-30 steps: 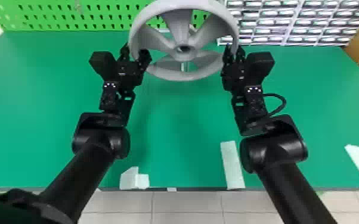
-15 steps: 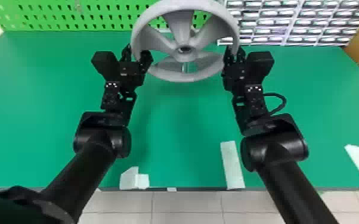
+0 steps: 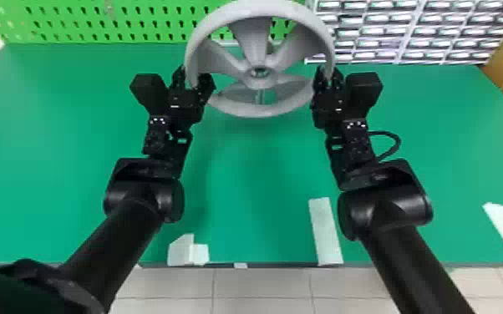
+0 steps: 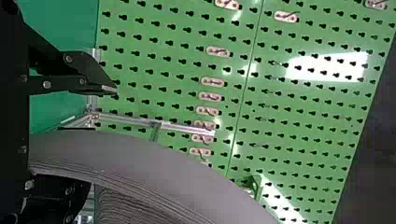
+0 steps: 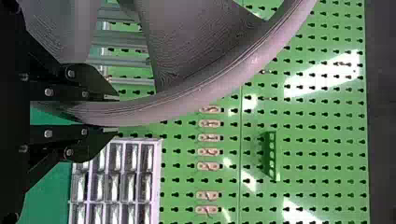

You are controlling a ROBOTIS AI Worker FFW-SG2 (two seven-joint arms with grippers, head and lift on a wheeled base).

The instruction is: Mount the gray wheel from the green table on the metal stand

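Head view: right hand (image 3: 328, 76) clamped on gray wheel (image 3: 251, 41), left hand (image 3: 194, 78) spread around rim

no legible txt, nos. or signs.
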